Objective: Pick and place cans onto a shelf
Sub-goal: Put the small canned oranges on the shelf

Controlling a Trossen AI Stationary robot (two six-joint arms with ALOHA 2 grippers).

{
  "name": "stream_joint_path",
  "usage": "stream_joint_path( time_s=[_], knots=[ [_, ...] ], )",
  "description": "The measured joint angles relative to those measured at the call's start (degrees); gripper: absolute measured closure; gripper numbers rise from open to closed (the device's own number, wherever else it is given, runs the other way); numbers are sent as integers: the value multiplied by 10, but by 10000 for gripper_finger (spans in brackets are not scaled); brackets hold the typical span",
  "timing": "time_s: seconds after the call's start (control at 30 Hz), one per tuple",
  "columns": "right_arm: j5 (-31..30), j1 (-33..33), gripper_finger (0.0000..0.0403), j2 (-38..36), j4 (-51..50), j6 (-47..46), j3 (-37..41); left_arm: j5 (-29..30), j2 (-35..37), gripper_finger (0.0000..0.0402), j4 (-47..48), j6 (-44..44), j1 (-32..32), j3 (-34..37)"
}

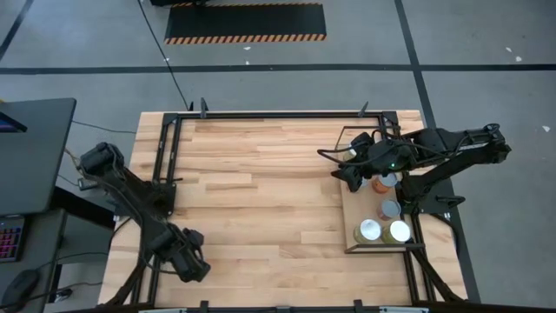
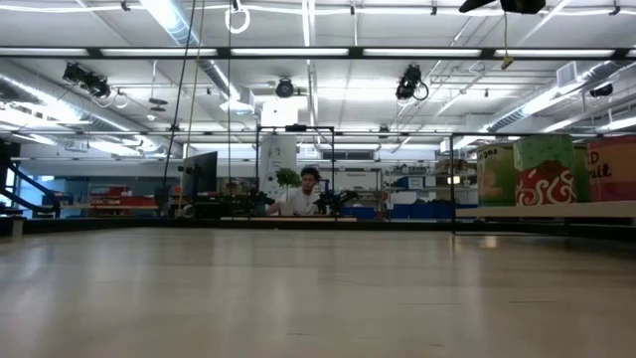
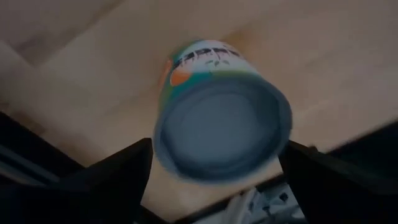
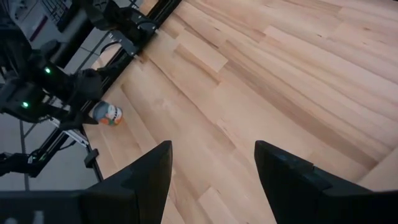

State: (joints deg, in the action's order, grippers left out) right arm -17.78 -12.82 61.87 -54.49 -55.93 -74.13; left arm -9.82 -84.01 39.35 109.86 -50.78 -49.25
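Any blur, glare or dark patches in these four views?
Left wrist view: the can between the left claw's fingers is smeared, its label unreadable. Low view: ceiling lights glare. High view: sharp, evenly lit. Right wrist view: table crisp, right claw's fingers dark.

"uit" on a can [image 2: 614, 169]

A grey floor [image 1: 486, 52] with hazard-striped matting [image 1: 246, 37] surrounds the table, under long ceiling lights [image 2: 417, 52].
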Motion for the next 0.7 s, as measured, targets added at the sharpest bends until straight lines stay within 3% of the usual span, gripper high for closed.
stream_joint_path(
  time_s=[0.13,0.27,0.4,0.53,0.7],
  knots=[
    [0,0,168,0,0,0,0,2,-30,47,-9,-1,0,0],
    [-2,0,168,0,1,0,0,42,-52,49,-20,-1,8,0],
    [-2,0,168,0,5,1,0,71,-61,74,-32,-18,28,0],
    [-2,0,168,0,5,33,0,100,-60,116,-69,-80,61,0],
    [-12,-7,168,0,5,36,0,160,-61,118,-94,-175,120,-29]
  ],
)
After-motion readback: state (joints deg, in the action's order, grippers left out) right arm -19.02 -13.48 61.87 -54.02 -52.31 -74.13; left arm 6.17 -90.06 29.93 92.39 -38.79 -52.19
